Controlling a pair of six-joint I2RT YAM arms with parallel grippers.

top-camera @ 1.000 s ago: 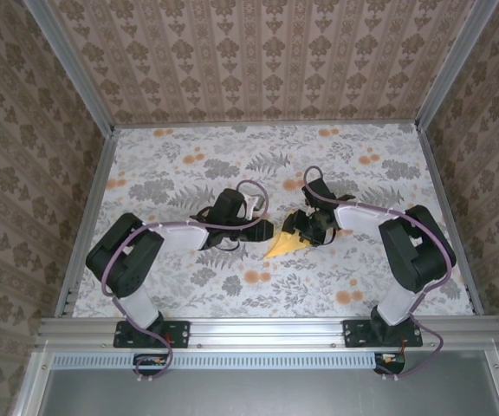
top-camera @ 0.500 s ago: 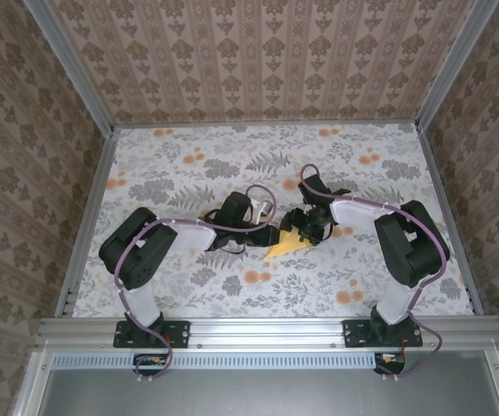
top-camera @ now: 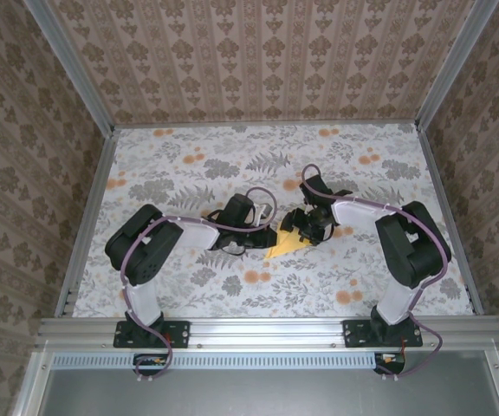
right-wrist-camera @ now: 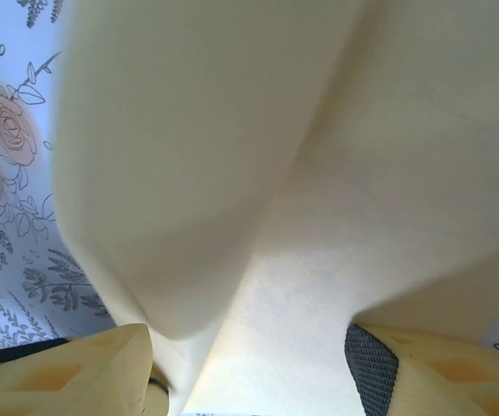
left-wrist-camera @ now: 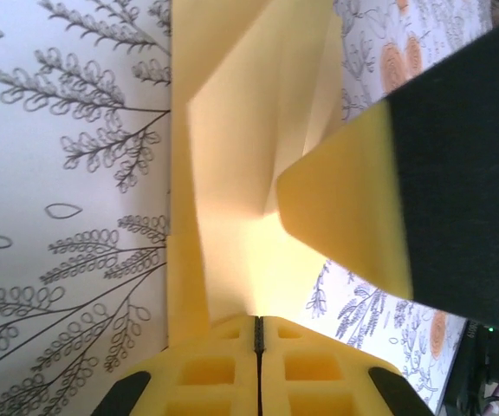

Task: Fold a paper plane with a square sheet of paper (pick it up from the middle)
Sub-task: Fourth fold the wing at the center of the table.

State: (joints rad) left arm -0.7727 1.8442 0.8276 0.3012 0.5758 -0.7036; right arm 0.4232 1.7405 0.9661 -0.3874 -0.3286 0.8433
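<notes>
Yellow paper plane: left claw, ajar before, now pinches it; right claw released.

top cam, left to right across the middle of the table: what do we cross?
left arm → left gripper → folded yellow paper → right gripper → right arm

Pointed yellow paper on floral table
</notes>
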